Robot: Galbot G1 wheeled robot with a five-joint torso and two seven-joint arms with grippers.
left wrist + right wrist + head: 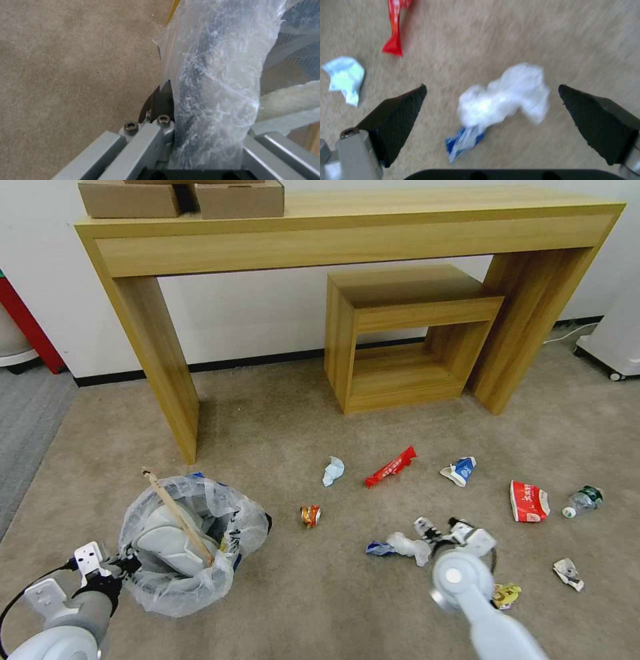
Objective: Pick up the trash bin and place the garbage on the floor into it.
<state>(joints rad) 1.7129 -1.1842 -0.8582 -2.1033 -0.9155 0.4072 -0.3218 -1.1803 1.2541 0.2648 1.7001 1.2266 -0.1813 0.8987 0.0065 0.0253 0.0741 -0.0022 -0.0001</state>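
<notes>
I see the tan carpet [280,420] filling most of the head frame, with a grey carpet strip [27,427] at the left edge. At lower left the bagged bin [190,543] sits on it. A wooden desk [347,240] stands across the top, a small wooden stool [407,337] beneath it at upper centre. Litter lies across the middle and right: a pale blue tissue [333,471], a long red wrapper [391,467], a blue-white carton [459,471], a red packet [529,502], a clear bottle [583,501] at far right, a small orange wrapper [310,515] at centre, a white tissue [410,547] on a blue scrap [378,548], a yellow wrapper [507,595] and a crumpled pale scrap [569,573] at lower right.
</notes>
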